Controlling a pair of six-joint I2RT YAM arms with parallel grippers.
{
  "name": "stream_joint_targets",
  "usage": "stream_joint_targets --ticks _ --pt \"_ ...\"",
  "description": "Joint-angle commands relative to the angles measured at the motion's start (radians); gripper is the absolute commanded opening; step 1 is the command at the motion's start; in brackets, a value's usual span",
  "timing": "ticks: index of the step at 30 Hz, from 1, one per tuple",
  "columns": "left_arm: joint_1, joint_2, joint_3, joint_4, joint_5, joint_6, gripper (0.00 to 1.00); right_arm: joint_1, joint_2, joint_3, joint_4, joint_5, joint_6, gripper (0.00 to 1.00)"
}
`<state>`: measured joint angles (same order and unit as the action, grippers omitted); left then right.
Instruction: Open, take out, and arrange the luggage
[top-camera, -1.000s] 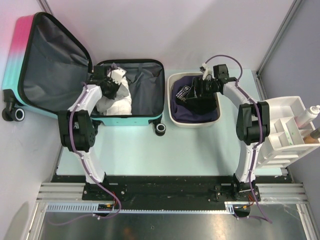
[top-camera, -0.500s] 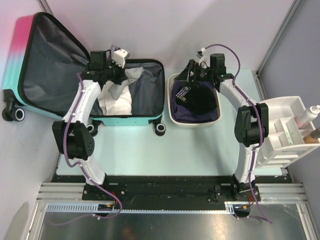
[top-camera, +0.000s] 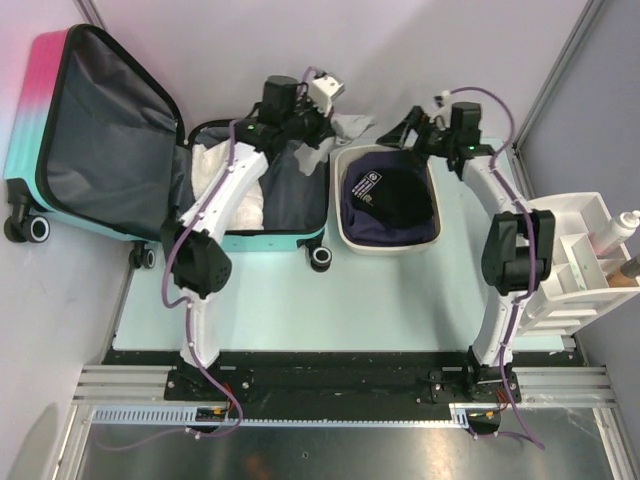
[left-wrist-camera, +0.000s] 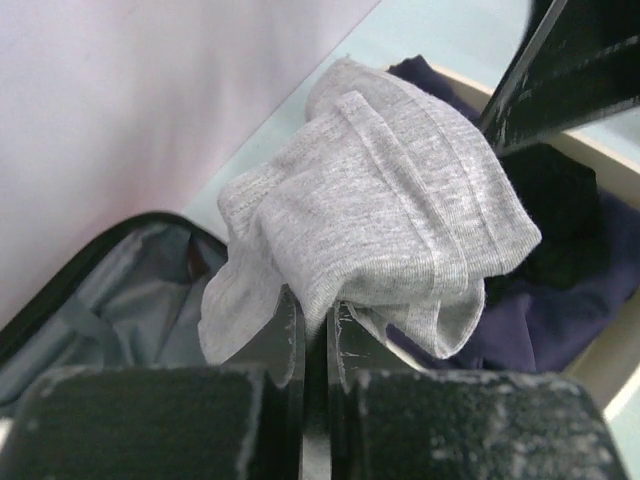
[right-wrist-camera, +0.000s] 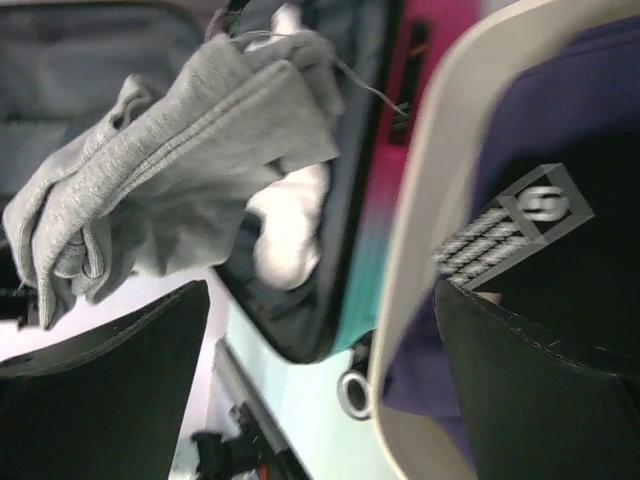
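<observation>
Two white arms (top-camera: 228, 187) with black joints (top-camera: 197, 265) trail purple cables (top-camera: 480, 91).

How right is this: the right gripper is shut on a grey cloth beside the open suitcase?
Not quite: the left gripper is shut on the grey cloth, as the left wrist view shows. The right gripper stands open, holding nothing. The suitcase is indeed open.

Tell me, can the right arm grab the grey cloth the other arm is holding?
Probably yes. The right fingers stand open, facing the grey cloth, which hangs pinched in the left fingers near the white tub, with nothing between them.
</observation>
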<state>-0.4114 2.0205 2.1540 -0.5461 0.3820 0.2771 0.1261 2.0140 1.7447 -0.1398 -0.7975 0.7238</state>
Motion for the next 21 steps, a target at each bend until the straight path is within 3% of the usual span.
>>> stream_joint_targets --ticks 1,6,11,14,15,16,18,20,21 --pt "-0.079 0.090 0.180 0.043 -0.129 0.005 0.00 -0.114 -0.144 -0.005 -0.135 0.237 -0.147 1.00" --pt "-0.211 0.217 0.270 0.071 -0.310 0.062 0.00 -0.187 -0.215 -0.034 -0.188 0.411 -0.245 1.00" --pt "-0.329 0.339 0.180 0.135 -0.365 0.065 0.00 -0.191 -0.250 -0.045 -0.239 0.426 -0.330 1.00" --pt "-0.342 0.359 -0.002 0.256 -0.364 0.002 0.20 -0.191 -0.253 -0.051 -0.264 0.416 -0.346 1.00" --pt "-0.340 0.365 -0.015 0.258 -0.323 -0.016 0.44 -0.191 -0.250 -0.053 -0.282 0.409 -0.354 1.00" --pt "-0.340 0.371 -0.014 0.258 -0.304 -0.073 0.58 -0.189 -0.250 -0.057 -0.290 0.406 -0.374 1.00" --pt "-0.328 0.347 -0.013 0.256 -0.165 -0.130 0.75 -0.189 -0.253 -0.070 -0.297 0.396 -0.397 1.00" --pt "-0.323 0.282 0.000 0.256 -0.125 -0.153 0.86 -0.187 -0.251 -0.080 -0.288 0.380 -0.414 1.00" --pt "-0.320 0.252 0.009 0.256 -0.083 -0.159 1.00 -0.186 -0.242 -0.085 -0.278 0.353 -0.420 1.00"
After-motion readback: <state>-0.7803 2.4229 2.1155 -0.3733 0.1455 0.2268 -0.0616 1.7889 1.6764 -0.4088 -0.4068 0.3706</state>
